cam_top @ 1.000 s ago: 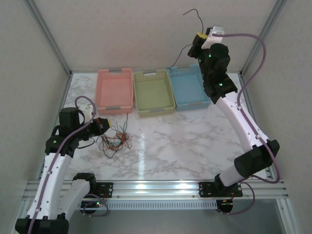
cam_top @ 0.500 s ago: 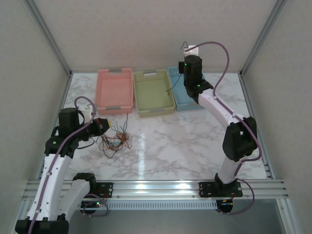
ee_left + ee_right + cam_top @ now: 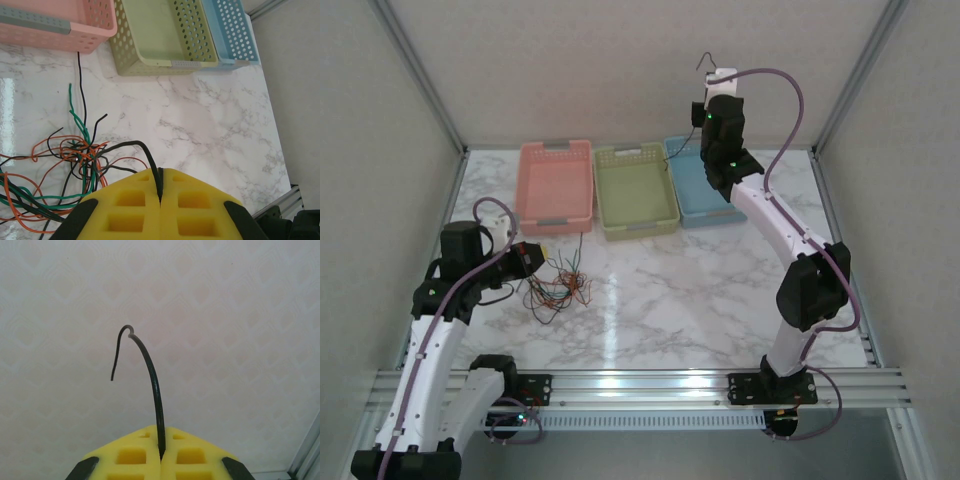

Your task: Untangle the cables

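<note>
The cables (image 3: 558, 290) lie as a loose tangle of black, orange and green wires (image 3: 75, 155) on the marble table, in front of the pink basket. My left gripper (image 3: 533, 258) sits low at the tangle's left edge. Its yellow jaws (image 3: 160, 172) are shut on a black cable (image 3: 142, 147) that runs into the tangle. My right gripper (image 3: 708, 88) is raised high above the blue basket and points at the back wall. It (image 3: 161, 432) is shut on a separate black cable (image 3: 152, 380), whose hooked end rises above the jaws.
Three perforated baskets stand in a row at the back of the table: pink (image 3: 556, 146), green (image 3: 632, 152) and blue (image 3: 692, 215). They also show in the left wrist view, pink (image 3: 60, 37), green (image 3: 150, 62), blue (image 3: 235, 30). Walls close in three sides.
My right arm has shifted a little to the left, carrying its black cable. The left arm and the tangle have not moved.
</note>
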`<state>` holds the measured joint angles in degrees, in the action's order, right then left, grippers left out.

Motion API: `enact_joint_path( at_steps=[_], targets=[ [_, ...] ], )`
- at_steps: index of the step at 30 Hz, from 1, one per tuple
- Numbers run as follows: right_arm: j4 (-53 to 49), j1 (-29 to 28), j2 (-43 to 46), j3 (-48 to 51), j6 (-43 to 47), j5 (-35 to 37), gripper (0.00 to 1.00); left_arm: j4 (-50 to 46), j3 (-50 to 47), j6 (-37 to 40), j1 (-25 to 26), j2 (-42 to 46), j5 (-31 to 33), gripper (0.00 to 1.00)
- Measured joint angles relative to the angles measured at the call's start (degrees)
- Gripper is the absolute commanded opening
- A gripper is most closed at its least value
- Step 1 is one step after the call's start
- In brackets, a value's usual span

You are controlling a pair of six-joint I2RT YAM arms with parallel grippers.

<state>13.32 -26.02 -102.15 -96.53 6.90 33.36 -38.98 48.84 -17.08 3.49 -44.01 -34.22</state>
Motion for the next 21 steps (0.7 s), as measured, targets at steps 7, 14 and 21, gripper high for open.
enact_joint_path(
  at_steps=[7, 14, 21],
  targets=[
    [11.8, -0.7, -6.6, -0.1, 12.4, 5.2, 0.00, 0.0, 0.0, 0.0, 0.0, 0.0, 0.0, 0.00],
    [14.5, -1.9, -9.7, -0.2, 22.6, 7.6, 0.00, 0.0, 0.0, 0.0, 0.0, 0.0, 0.0, 0.00],
    [19.9, -2.1, -10.6, -0.3, 28.8, 10.1, 0.00, 0.0, -0.1, 0.0, 0.0, 0.0, 0.0, 0.00]
  ],
)
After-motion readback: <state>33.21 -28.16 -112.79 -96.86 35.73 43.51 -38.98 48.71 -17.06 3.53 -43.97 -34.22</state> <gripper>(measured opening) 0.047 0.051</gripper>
